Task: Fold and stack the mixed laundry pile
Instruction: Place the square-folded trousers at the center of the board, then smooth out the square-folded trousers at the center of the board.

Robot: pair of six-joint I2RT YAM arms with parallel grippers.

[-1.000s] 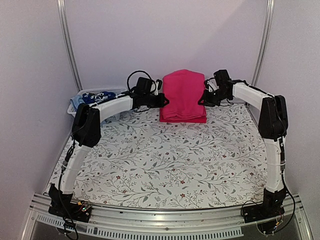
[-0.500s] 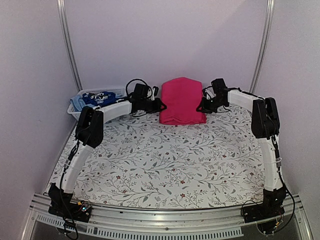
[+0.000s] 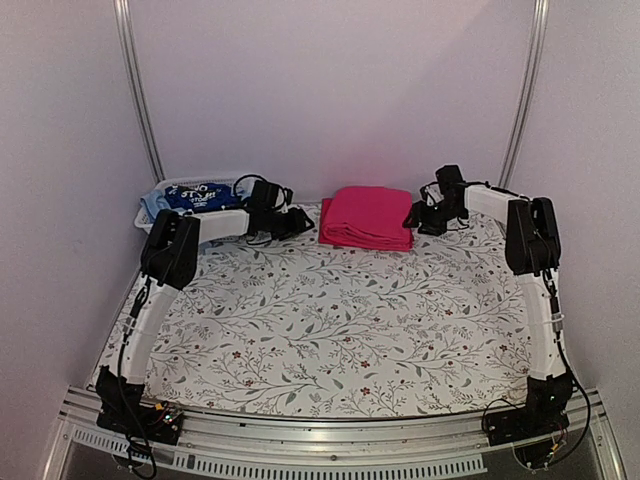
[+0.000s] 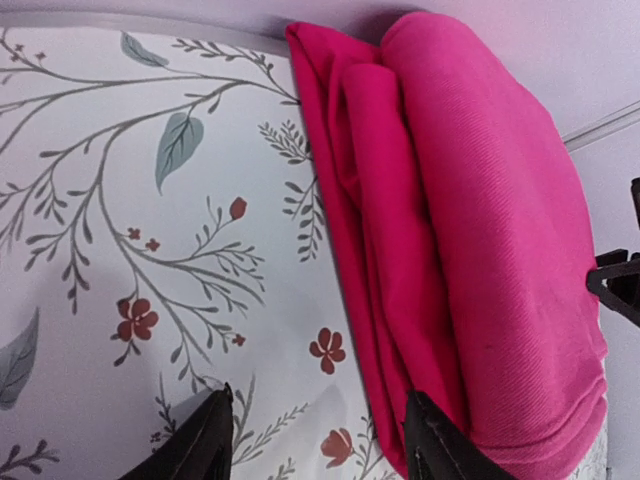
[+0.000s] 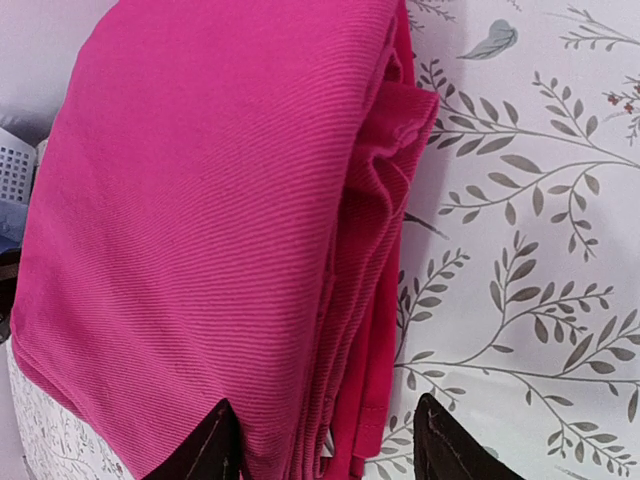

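Observation:
A folded pink-magenta garment (image 3: 367, 216) lies flat at the back of the table, between my two grippers. My left gripper (image 3: 299, 222) stands just off its left edge, and the left wrist view shows this gripper (image 4: 320, 452) open over the tablecloth, one finger beside the garment (image 4: 470, 220). My right gripper (image 3: 411, 218) is at the garment's right edge. It is open (image 5: 330, 452) too, with the layered hem of the garment (image 5: 220, 200) lying loose between its fingers. More of the laundry pile, light blue cloths and a dark blue white-printed one (image 3: 193, 196), sits in the basket.
The white slatted basket (image 3: 150, 222) stands at the back left, close to my left forearm. A floral tablecloth (image 3: 330, 320) covers the table. The back wall and two metal uprights (image 3: 140, 100) rise just behind the garment.
Both grippers have opened and let go of the pink-magenta garment. It has dropped from a raised hold to lie flat and low. The left gripper has drawn back to the left.

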